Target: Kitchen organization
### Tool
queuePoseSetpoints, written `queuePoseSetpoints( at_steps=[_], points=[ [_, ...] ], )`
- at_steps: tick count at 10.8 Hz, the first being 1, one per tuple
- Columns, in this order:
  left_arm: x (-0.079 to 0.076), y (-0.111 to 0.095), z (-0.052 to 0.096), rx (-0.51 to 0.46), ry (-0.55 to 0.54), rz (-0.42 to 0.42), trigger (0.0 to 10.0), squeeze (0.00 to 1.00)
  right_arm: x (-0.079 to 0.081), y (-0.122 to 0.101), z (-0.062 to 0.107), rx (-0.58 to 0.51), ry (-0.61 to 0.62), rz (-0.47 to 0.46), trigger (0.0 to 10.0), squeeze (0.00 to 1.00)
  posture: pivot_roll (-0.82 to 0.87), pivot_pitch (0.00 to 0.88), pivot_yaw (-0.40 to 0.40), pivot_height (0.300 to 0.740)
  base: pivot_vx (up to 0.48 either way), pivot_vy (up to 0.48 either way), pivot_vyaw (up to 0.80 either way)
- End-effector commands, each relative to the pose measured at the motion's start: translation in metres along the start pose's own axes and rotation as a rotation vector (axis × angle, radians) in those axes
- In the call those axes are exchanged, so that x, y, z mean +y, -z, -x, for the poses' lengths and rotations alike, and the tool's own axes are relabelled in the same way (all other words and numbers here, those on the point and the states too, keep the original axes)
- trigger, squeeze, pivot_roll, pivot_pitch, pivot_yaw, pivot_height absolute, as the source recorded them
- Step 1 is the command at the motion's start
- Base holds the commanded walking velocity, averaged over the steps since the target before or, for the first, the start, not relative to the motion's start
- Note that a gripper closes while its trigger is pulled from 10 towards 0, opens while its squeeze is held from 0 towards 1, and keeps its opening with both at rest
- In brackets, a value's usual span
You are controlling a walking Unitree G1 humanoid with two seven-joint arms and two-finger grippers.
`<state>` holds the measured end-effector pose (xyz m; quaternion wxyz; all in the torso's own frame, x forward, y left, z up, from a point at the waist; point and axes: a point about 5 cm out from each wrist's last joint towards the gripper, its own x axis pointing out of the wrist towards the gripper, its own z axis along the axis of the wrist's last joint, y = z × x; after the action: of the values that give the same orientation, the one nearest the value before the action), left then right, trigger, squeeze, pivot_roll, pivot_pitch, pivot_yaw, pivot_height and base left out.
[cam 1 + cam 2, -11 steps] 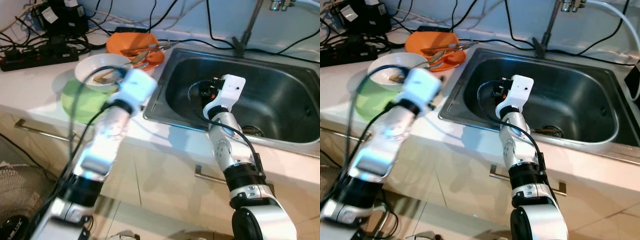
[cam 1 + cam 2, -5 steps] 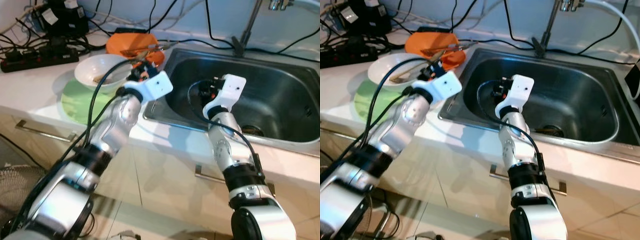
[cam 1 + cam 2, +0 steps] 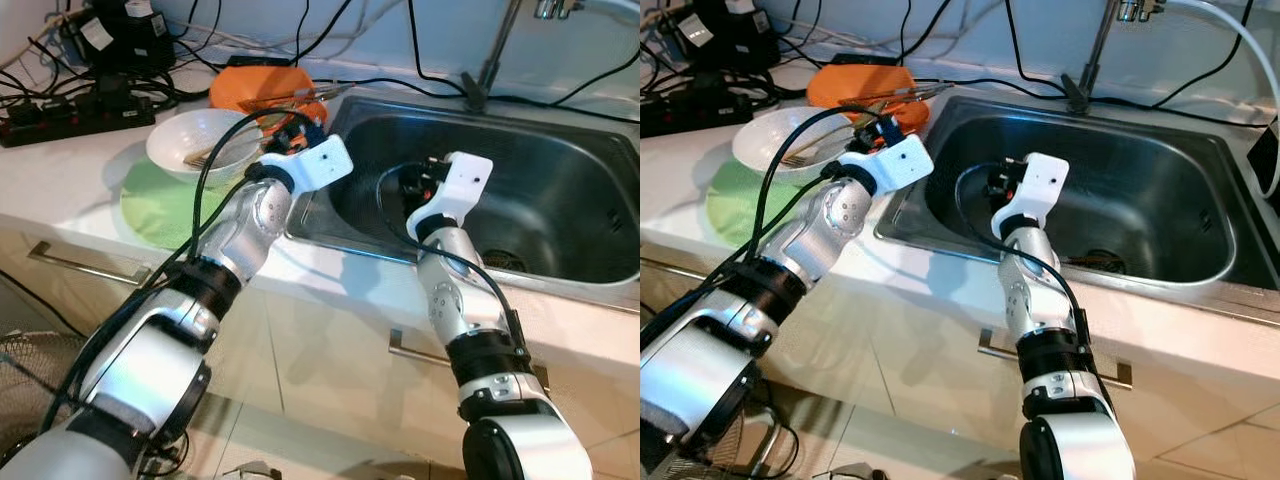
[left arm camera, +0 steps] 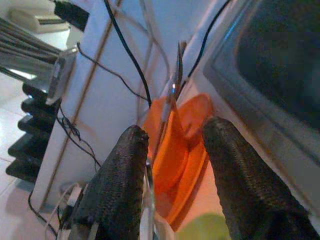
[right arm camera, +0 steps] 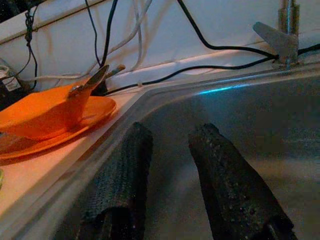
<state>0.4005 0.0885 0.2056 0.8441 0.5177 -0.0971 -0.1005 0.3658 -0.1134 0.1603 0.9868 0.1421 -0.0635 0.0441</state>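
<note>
Reaching the left gripper (image 4: 172, 150), fingers apart, toward the orange dishes (image 3: 268, 92) beside the sink (image 3: 560, 190) needs a slow, level approach, while the right gripper (image 5: 170, 165) hangs parted inside the basin.

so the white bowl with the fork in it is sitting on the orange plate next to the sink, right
Not quite. The white bowl with the fork in it sits on the green plate, as the left eye view shows. The orange plate lies behind it, next to the sink, with the left pincer open just in front of it.
</note>
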Motion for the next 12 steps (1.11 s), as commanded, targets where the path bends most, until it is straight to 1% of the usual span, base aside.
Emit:
queuePoseSetpoints(
  at_steps=[1, 2, 4, 6, 7, 8, 12],
  points=[
    [0.008, -0.005, -0.004, -0.009, -0.036, -0.012, 10.0, 0.00, 0.000, -0.003, 0.001, -0.013, -0.002, 0.011, 10.0, 0.00, 0.09, 0.010, 0.020, 0.740, 0.000, 0.000, 0.00],
    [0.010, -0.001, -0.006, 0.013, -0.048, -0.025, 10.0, 0.00, -0.001, -0.001, 0.002, -0.009, 0.000, 0.011, 10.0, 0.00, 0.09, 0.014, 0.020, 0.740, 0.000, 0.000, 0.00],
    [0.013, 0.000, -0.008, 0.025, -0.065, -0.021, 10.0, 0.00, -0.001, -0.001, 0.002, -0.006, 0.003, 0.008, 10.0, 0.00, 0.09, 0.018, 0.020, 0.740, 0.000, 0.000, 0.00],
    [0.012, 0.004, -0.009, 0.047, -0.064, -0.017, 10.0, 0.00, -0.002, -0.001, 0.003, -0.005, 0.007, 0.009, 10.0, 0.00, 0.09, 0.022, 0.020, 0.740, 0.000, 0.000, 0.00],
    [0.012, 0.006, -0.009, 0.059, -0.064, -0.014, 8.2, 0.00, -0.003, -0.001, 0.003, -0.005, 0.008, 0.010, 10.0, 0.00, 0.09, 0.022, 0.019, 0.740, 0.000, 0.000, 0.00],
    [0.012, 0.010, -0.009, 0.073, -0.065, -0.013, 0.0, 0.00, -0.003, -0.001, 0.003, -0.004, 0.009, 0.011, 10.0, 0.00, 0.09, 0.020, 0.018, 0.740, 0.000, 0.000, 0.00],
    [0.012, 0.009, -0.010, 0.078, -0.063, -0.012, 0.0, 0.00, -0.005, -0.001, 0.002, -0.003, 0.012, 0.012, 10.0, 0.00, 0.09, 0.017, 0.015, 0.740, 0.000, 0.000, 0.00]
  ],
)
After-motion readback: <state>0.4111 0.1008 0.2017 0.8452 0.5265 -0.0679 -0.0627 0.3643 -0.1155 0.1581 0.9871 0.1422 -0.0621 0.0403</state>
